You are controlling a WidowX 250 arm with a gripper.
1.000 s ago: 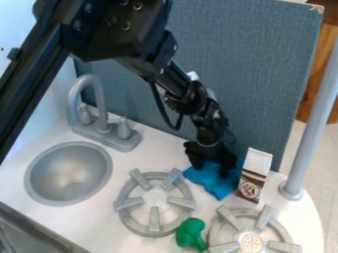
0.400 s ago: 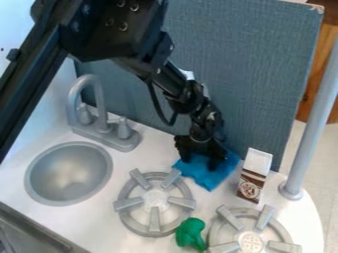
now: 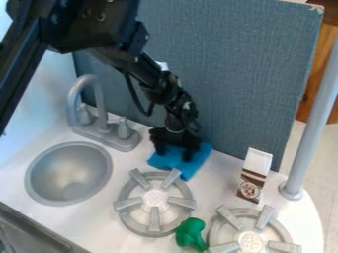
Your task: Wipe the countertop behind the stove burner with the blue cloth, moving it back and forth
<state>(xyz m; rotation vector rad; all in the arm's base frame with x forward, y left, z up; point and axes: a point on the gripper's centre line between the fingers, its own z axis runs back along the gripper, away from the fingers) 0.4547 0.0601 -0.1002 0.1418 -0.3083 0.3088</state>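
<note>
Apparently, your gripper (image 3: 174, 154) stood open on the blue cloth (image 3: 189, 169), which lay between the burner (image 3: 155, 198) nearer the sink (image 3: 68, 170) and the backboard (image 3: 221, 74) and seemed light, limp and hard to damage, so a pinched-up fold near its middle probably offered you the surest hold.

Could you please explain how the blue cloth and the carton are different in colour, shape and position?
The cloth is plain blue, while the carton is white and brown with a printed front. The cloth lies low and spread, whereas the carton stands upright. The gripper is down on the cloth, but the carton stands apart from it. Both are on the white counter.
</note>
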